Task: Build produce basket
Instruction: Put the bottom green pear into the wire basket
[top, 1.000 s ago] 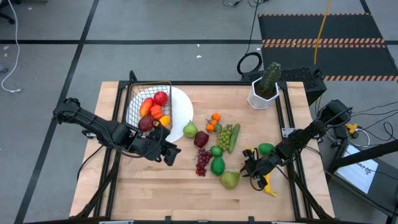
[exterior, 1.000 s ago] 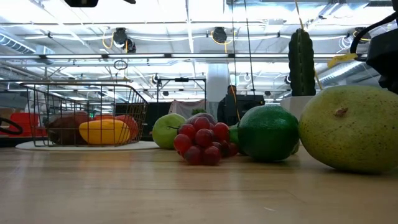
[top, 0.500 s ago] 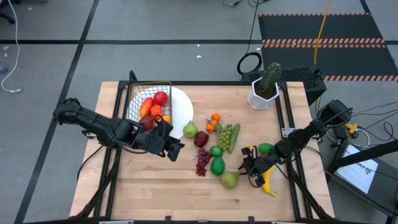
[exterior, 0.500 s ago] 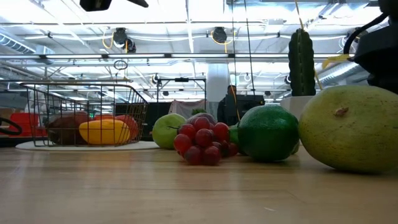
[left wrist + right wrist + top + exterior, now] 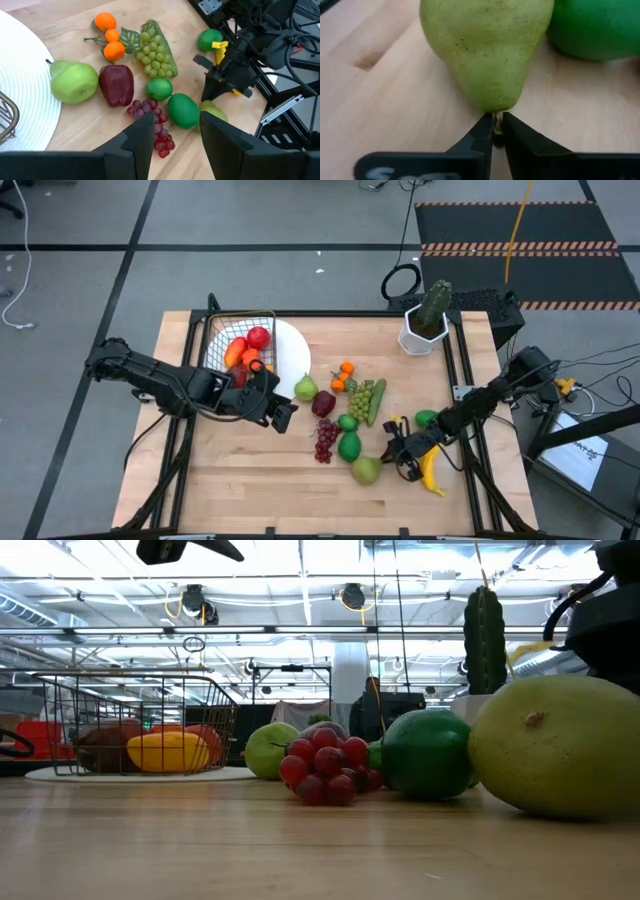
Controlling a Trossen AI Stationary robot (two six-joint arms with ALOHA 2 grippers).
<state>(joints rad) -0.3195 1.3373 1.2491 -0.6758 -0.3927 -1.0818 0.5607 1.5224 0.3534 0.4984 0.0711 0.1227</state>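
While the right gripper (image 5: pixel 496 131) is seen nipped shut on the stem of a green pear (image 5: pixel 487 47), that pear (image 5: pixel 367 469) is found lying on the table (image 5: pixel 250 490) at the lower centre of the high view; its long axis runs roughly left-to-right across that frame, broad end toward the left, narrow stem end toward the right gripper (image 5: pixel 398 460) at lower right. A green lime (image 5: pixel 350 446) is noted just beside the pear, and red grapes (image 5: pixel 326 438) to the left of the lime; a yellow banana (image 5: pixel 431 476) lies under the right arm.

The basket (image 5: pixel 238 345) is recorded at the upper left of the table, partly on a white plate (image 5: pixel 292 360), its long axis running up and down the frame; red, orange and yellow produce is held inside it.

The left gripper (image 5: pixel 281 418) is observed just right of the basket, above the table; its fingers (image 5: pixel 142 137) are parted with nothing between them.

Against the frame of one second ago, the left gripper is found shifted upward and rightward in the high view; the right gripper has closed in on the pear; in the low view the pear (image 5: pixel 555 745) is displaced slightly leftward, now overlapping the lime (image 5: pixel 425 753).
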